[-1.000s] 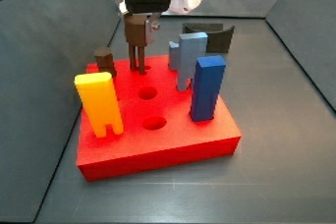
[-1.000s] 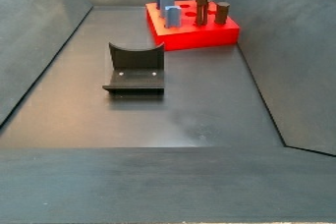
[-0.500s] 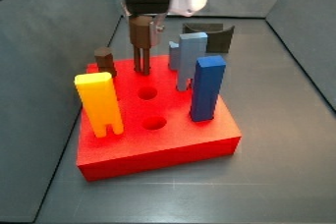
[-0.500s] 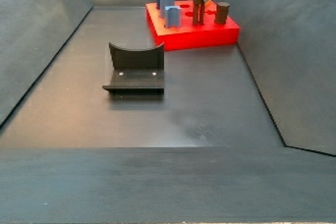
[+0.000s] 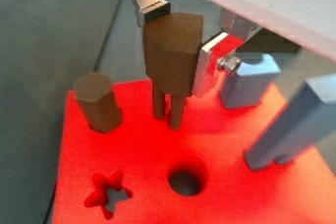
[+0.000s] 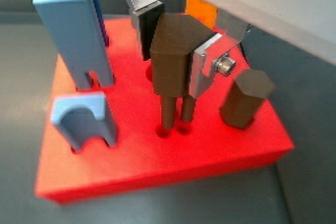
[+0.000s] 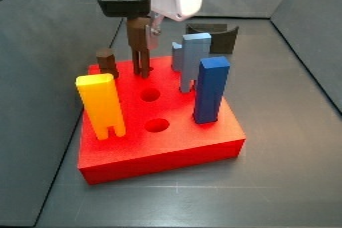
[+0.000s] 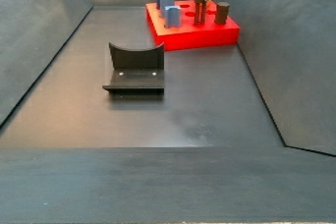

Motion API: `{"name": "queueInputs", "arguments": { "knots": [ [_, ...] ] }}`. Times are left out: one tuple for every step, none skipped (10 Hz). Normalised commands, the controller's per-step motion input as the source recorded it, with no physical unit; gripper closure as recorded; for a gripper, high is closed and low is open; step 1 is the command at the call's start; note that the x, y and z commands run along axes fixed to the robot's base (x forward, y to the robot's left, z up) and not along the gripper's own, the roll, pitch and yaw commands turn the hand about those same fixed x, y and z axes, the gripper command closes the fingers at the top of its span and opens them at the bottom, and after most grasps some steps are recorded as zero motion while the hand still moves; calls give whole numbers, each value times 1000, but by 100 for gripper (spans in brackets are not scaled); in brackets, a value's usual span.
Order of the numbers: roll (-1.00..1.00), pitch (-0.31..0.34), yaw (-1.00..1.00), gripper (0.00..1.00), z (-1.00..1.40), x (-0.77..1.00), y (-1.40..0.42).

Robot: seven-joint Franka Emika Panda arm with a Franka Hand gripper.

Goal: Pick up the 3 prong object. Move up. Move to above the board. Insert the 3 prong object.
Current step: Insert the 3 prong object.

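The gripper [image 5: 182,39] has hardly changed height since a second ago, its jaws clamped on the 3 prong object [image 5: 170,63]; prongs now meet the board [image 5: 132,159], so insertion is under way; a dark-brown hexagonal peg [image 5: 94,100] stands just beside, blue blocks [image 7: 211,89] near, yellow block [image 7: 100,106] apart.

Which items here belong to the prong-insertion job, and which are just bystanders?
In the job: brown pronged post, prongs down at the red board; gripper, jaws either side of the post.

Bystanders: yellow block, blue blocks, dark cylinder, fixture.
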Motion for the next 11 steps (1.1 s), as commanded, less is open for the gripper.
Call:
{"name": "queueInputs", "arguments": {
  "knots": [
    [11,0,0,100,-60,0,26],
    [127,0,-91,100,-366,0,323],
    [66,0,-43,100,-149,-91,226],
    [0,0,0,100,-106,0,-83],
    [0,0,-91,100,-266,0,-31],
    [-14,-24,-380,100,-449,-51,-149],
    [-24,0,-346,100,-174,0,-14],
    [0,0,0,100,-57,0,0],
    [0,-17,-31,100,-371,0,0],
    [0,-1,-86,100,-514,0,43],
    [10,-41,-49,100,-311,0,0]
  ]
}}
